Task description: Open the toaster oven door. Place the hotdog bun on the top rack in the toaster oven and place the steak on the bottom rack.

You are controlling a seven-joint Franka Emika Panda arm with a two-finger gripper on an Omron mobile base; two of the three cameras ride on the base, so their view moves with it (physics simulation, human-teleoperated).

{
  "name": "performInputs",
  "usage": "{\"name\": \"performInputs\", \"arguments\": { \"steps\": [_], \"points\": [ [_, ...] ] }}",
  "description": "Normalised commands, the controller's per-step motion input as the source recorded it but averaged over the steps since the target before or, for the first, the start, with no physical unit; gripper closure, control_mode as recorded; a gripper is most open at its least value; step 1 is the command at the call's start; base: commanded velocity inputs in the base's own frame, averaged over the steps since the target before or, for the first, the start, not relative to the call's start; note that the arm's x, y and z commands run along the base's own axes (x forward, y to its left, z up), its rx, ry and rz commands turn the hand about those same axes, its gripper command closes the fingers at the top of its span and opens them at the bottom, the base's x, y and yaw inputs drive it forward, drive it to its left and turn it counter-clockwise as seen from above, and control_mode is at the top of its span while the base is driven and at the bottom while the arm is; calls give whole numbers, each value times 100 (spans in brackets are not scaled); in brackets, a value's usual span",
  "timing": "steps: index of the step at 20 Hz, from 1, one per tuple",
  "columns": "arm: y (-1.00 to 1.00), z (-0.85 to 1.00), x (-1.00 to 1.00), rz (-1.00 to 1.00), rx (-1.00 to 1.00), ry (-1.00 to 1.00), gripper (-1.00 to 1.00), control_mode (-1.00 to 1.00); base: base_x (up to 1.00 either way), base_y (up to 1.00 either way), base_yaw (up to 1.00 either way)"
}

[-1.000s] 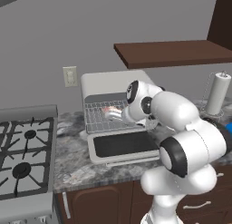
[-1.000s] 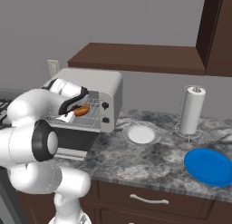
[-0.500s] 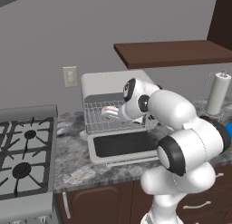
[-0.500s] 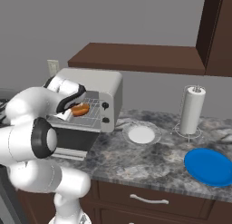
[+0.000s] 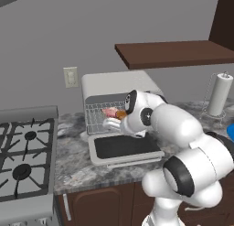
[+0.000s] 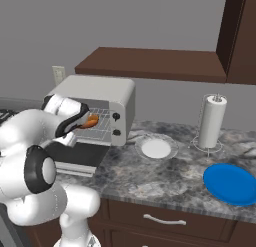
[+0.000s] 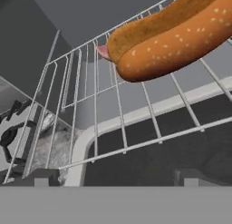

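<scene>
The toaster oven (image 5: 119, 83) (image 6: 100, 88) stands on the counter with its door (image 5: 123, 147) (image 6: 75, 157) folded down flat. Inside, the hotdog bun (image 5: 121, 114) (image 6: 90, 122) (image 7: 176, 35) lies on a wire rack (image 7: 118, 128); I cannot tell which rack. The pink steak (image 5: 109, 112) sits just left of the bun, and a pink edge (image 7: 103, 51) peeks out behind the bun's end. My gripper (image 5: 113, 124) (image 6: 75, 130) (image 7: 113, 178) is at the oven mouth, just below and in front of the bun. It is open, with nothing between its fingers.
A black-grated stove (image 5: 23, 161) lies left of the oven. To the right stand a white dish (image 6: 156, 148), a paper towel roll (image 6: 212, 121) and a blue plate (image 6: 232, 183). A dark wooden shelf (image 6: 150, 63) hangs above the counter.
My hand has shifted slightly left and lower at the oven opening. The bun and the steak have stayed where they were, and the jaws have stayed open.
</scene>
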Motion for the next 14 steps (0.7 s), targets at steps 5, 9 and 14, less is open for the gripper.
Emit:
{"name": "performInputs", "arguments": {
  "steps": [5,9,14],
  "points": [
    [12,11,3,9,-10,29,-100,-100,0,0,0],
    [5,17,32,14,-4,23,-100,-100,0,0,0],
    [2,15,34,15,-1,20,-100,-100,0,0,0]
  ]
}}
